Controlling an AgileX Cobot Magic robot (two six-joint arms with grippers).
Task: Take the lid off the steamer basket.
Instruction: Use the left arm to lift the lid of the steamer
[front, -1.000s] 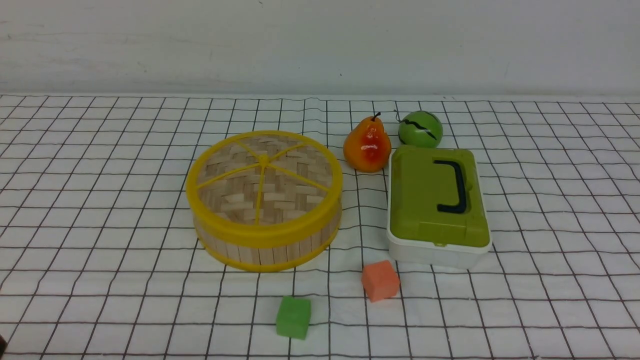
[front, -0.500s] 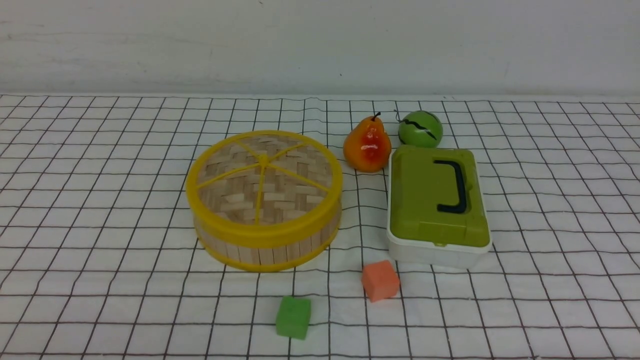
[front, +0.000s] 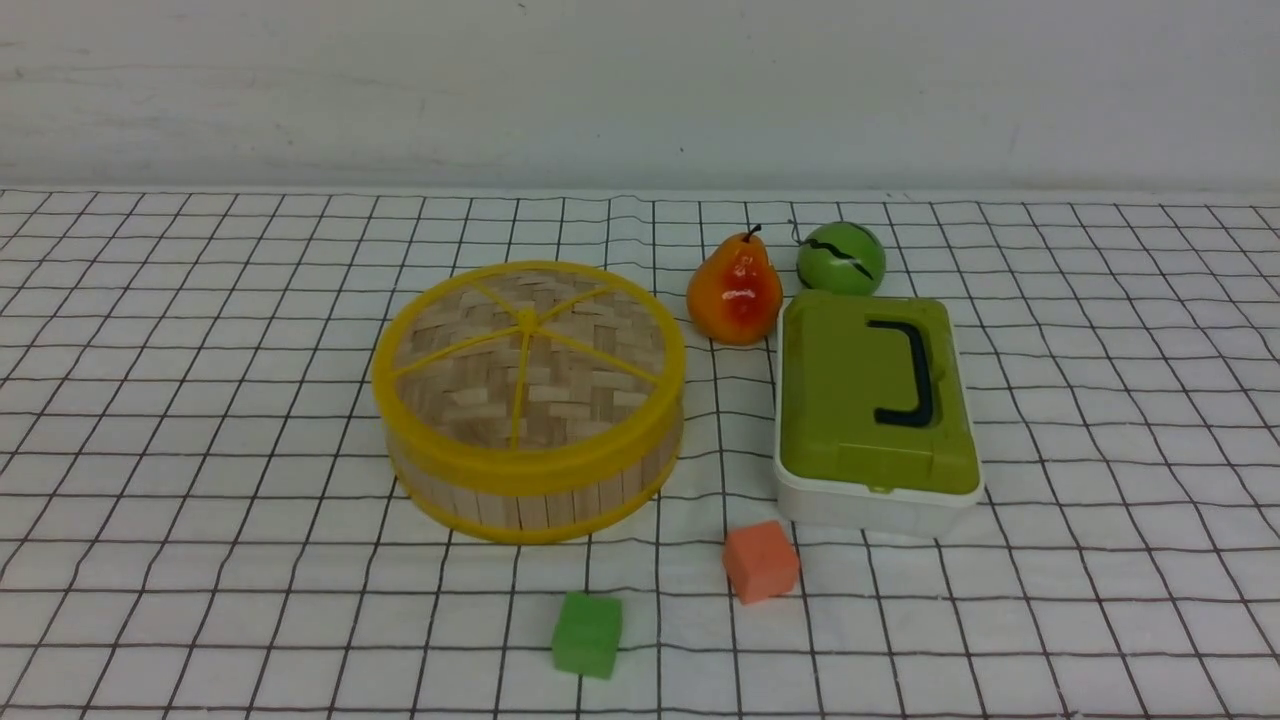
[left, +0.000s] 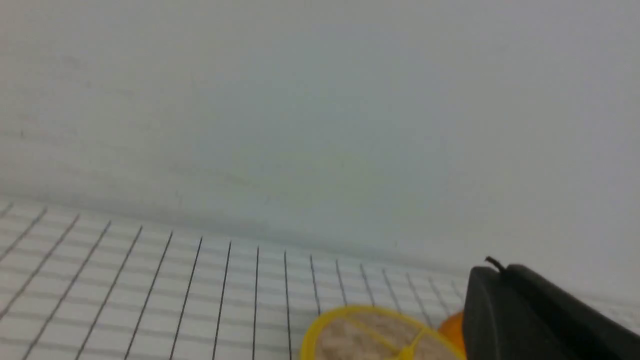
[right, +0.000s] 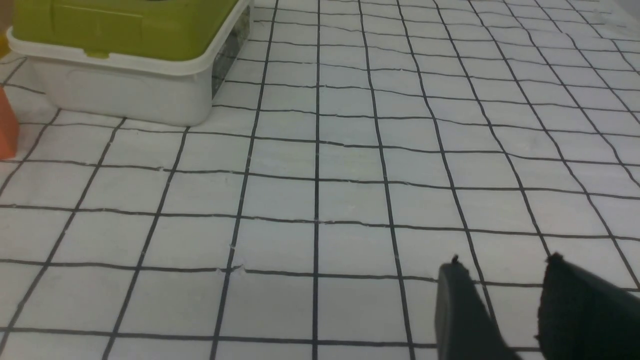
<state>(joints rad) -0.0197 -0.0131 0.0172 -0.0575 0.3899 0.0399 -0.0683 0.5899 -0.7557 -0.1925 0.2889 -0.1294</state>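
Note:
The lid (front: 527, 355), a woven bamboo disc with a yellow rim and spokes, sits flat on the steamer basket (front: 540, 500) left of the table's middle. Neither gripper shows in the front view. In the left wrist view my left gripper (left: 500, 267) has its black fingers pressed together with nothing between them. It is apart from the lid (left: 360, 340), which shows beyond it. In the right wrist view my right gripper (right: 504, 262) hangs open and empty over bare checked cloth.
A pear (front: 735, 290) and a green ball (front: 841, 258) stand behind a white box with a green lid (front: 875, 400), right of the basket. An orange cube (front: 760, 561) and a green cube (front: 586, 634) lie in front. A wall closes the back.
A dark bit at the front view's lower left corner has gone out of frame. Nothing on the table has moved.

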